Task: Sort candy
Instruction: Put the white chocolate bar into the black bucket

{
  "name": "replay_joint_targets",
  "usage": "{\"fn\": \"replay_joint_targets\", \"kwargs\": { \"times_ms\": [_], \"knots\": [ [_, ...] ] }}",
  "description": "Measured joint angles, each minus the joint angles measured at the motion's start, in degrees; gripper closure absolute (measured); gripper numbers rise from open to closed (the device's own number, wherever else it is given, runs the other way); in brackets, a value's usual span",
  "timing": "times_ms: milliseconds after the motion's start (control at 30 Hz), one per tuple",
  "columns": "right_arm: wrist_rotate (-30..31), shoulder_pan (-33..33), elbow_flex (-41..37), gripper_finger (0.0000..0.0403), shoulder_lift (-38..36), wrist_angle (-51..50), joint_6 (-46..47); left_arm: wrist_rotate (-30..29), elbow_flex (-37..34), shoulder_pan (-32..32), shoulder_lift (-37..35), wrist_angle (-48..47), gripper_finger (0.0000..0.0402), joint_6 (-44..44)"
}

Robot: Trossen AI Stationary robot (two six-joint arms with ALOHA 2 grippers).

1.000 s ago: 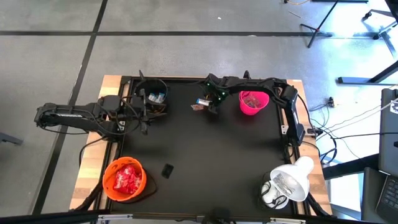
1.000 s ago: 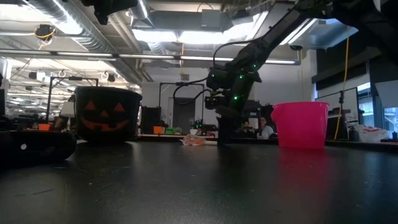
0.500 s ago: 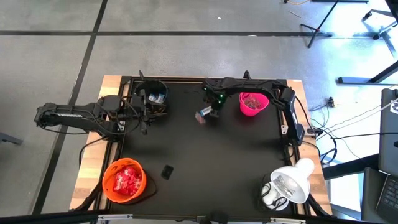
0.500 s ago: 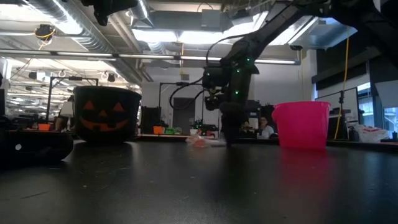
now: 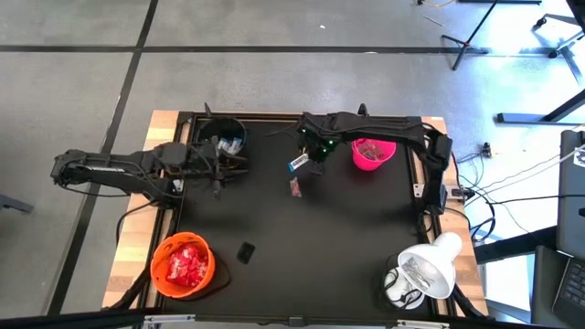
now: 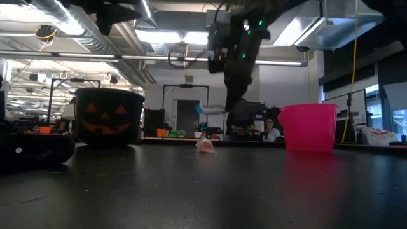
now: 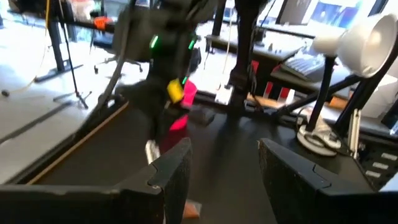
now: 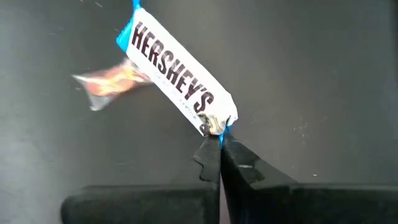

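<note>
Round orange bowl (image 5: 183, 265) at 7 o'clock is stuffed with shiny red candies (image 5: 187, 263), and the pink bowl (image 5: 373, 152) at 1 o'clock holds a few. Right gripper (image 8: 219, 138) is pinching a blue-and-white Hershey's bar (image 8: 175, 76) off the black table (image 5: 329, 238). Left gripper (image 7: 221, 165) is spread wide by the black pumpkin bowl (image 5: 222, 137).

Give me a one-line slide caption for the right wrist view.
Right gripper pinches one end of a blue-and-white Hershey's candy, lifted above the black table, where a reddish wrapped sweet lies.

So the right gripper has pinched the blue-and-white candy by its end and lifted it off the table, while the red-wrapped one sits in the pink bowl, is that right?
Not quite: the red-wrapped candy lies loose on the black table, not in the pink bowl, as the high view shows. The rest holds: the right gripper has the blue-and-white candy pinched by its end, lifted clear.
</note>
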Motion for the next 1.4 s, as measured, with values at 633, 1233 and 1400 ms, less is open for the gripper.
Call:
{"fn": "replay_joint_targets", "kwargs": {
  "times_ms": [633, 1233, 1400],
  "knots": [
    [16.71, 12.52, 0.1, 0.0403, -9.39, 9.25, 1.67, -3.22, 0.0, 1.29, 23.28, 17.22, 0.0227, -10.59],
    [17.06, 12.47, 0.11, 0.0403, -9.39, 11.24, 2.08, -2.0, 0.02, 6.31, 33.42, 22.74, 0.0227, -17.84],
    [16.14, 12.47, 0.13, 0.0403, -9.39, 11.58, 2.1, -4.05, 0.02, 6.31, 33.69, 22.95, 0.0244, -17.01]
  ]
}}
